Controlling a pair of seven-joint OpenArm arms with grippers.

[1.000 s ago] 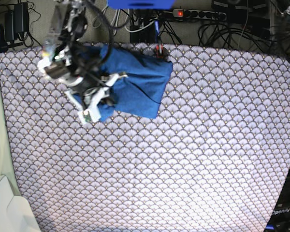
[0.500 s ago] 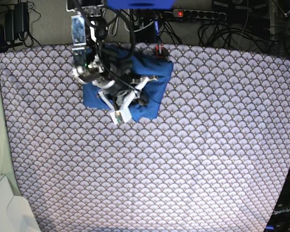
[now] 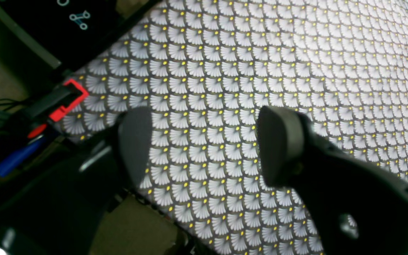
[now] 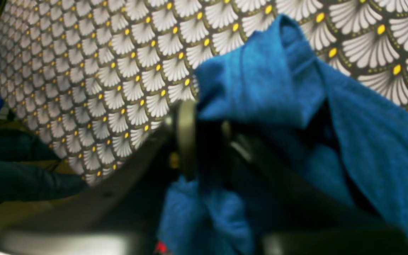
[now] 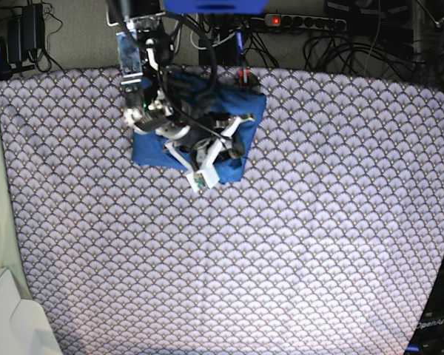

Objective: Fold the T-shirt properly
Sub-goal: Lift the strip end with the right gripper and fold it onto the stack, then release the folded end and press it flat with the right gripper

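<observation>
The T-shirt (image 5: 146, 150) is a compact blue bundle at the back of the patterned cloth, left of centre. My right arm reaches down over it, and my right gripper (image 5: 222, 145) sits on the bundle's front right part. In the right wrist view, blue T-shirt (image 4: 367, 148) fabric drapes over the blurred right gripper (image 4: 207, 127), so I cannot read the gap between its jaws. My left gripper (image 3: 204, 138) stands open and holds nothing, hovering over a corner of the cloth, away from the shirt.
The grey-white scallop cloth (image 5: 296, 244) covers the whole table. A red clamp (image 5: 243, 75) grips its back edge beside the shirt, and another red clamp (image 3: 67, 99) shows in the left wrist view. Cables and a power strip (image 5: 303, 22) lie behind. A white bin (image 5: 11, 318) stands front left.
My right arm has swung right and carried the shirt's left side over the rest. The blue shape is narrower now. The left gripper has not moved.
</observation>
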